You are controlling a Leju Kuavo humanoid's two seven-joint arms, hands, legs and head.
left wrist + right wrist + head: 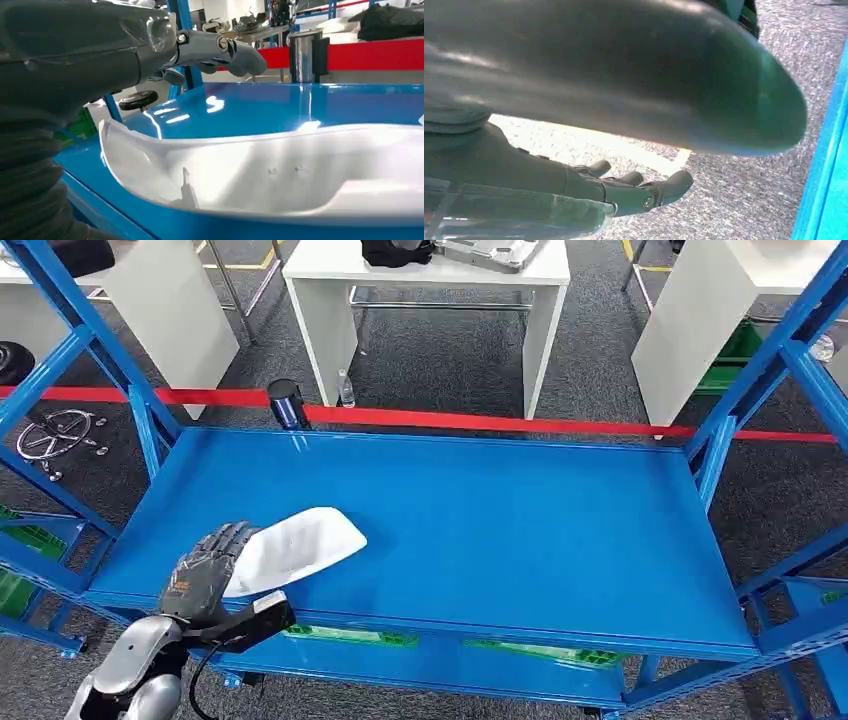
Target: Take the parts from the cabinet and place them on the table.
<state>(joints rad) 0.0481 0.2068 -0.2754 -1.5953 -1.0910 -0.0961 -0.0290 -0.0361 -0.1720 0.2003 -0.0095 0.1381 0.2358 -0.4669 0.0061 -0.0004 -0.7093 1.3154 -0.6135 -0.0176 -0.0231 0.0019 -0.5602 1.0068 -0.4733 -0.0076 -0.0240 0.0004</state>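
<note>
I've got the white part (295, 548) lying on the blue shelf (500, 530), near the shelf's front-left corner, hollow side toward my left hand (205, 570). L hand sits at the part's near end, fingers held out straight beside its edge in head view. Left wrist view shows the outstretched fingers raised above the rim, not pressing on it, so I can't tell if I've really got a grasp or am just resting on it. R hand (624, 190) hangs beside the shelf over grey carpet, fingers loosely extended, holding nothing.

Risks as I judge them:
- The part is a thin, glossy shell, prob slippery. If I lift w/ thumb not closed under the rim, it slides out and drops back on the shelf or off the front edge, which is right beside it.
- Grip is at one end only, so the far end will likely sag or swing on lift and could twist out.
- The shelf's blue upright (150, 430) stands behind-left of the part; a wide swing out could clip it.
- The red barrier tape (480, 422) and post (287, 403) sit behind the shelf's back edge, well apart from the part, so low worry.
</note>
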